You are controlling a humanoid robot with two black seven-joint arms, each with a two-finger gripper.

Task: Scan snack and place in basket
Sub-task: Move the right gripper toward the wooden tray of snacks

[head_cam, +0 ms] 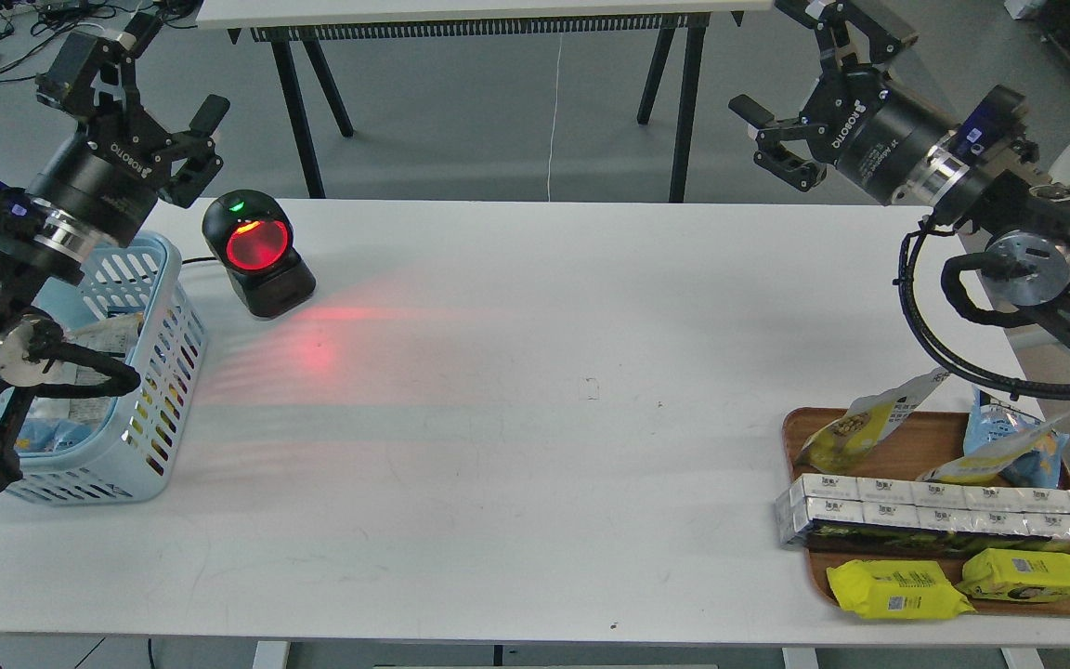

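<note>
Two grippers hang above my white table [516, 390], both empty. Left of the scanner [258, 253], my left gripper [150, 79] is spread wide over the basket [156, 390]. Far right of the scanner, my right gripper [781, 84] is also spread wide, above the wooden tray [800, 432], where the snack [860, 423] leans at the back left corner.

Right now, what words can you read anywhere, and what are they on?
"ROBOTIQ": on the left tool.
"ROBOTIQ": on the right tool, seen upside down.
Print on the snack, the white boxes and the yellow packs: too small to read.
</note>
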